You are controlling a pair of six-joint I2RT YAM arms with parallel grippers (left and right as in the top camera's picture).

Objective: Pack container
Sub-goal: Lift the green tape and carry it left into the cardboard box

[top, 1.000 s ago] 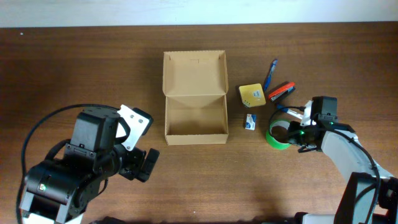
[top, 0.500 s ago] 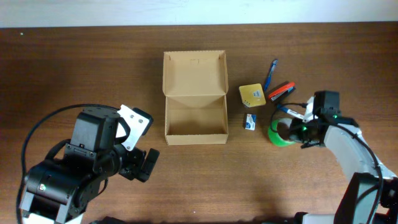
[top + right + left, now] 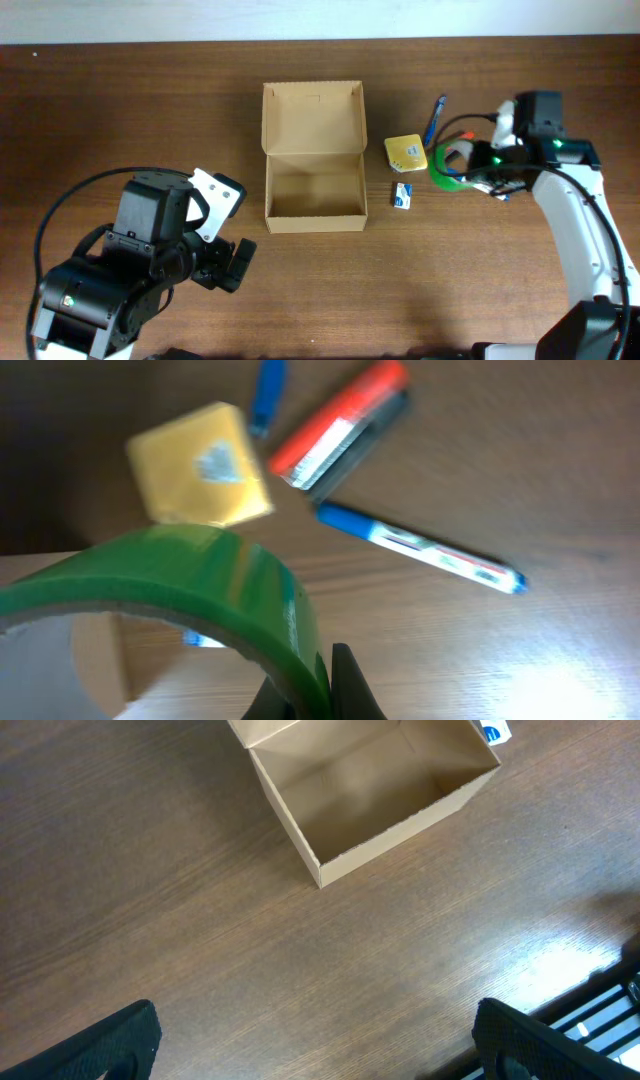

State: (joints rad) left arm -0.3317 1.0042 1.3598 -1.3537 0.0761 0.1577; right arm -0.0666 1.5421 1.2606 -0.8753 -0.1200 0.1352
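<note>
The container (image 3: 313, 155) is a tan cardboard box at the table's middle, standing empty with its flap lid folded back; the left wrist view shows it too, container (image 3: 370, 790). My right gripper (image 3: 478, 165) is shut on a green tape roll (image 3: 450, 166), held off the table to the right of the box. In the right wrist view the tape roll (image 3: 200, 580) is pinched at its rim between my right gripper (image 3: 322, 695). My left gripper (image 3: 236, 264) hangs open over bare wood near the box's front left, its fingers (image 3: 100, 1045) wide apart.
A yellow block (image 3: 405, 152) and a small blue-and-white item (image 3: 402, 194) lie just right of the box. A blue pen (image 3: 437, 118) lies further back. Under the tape roll, the right wrist view shows a red-and-grey item (image 3: 340, 425) and a blue-and-white pen (image 3: 420, 548).
My right gripper has closed on the green tape roll, lifted it from the table and carried it toward the back. The left arm has not moved.
</note>
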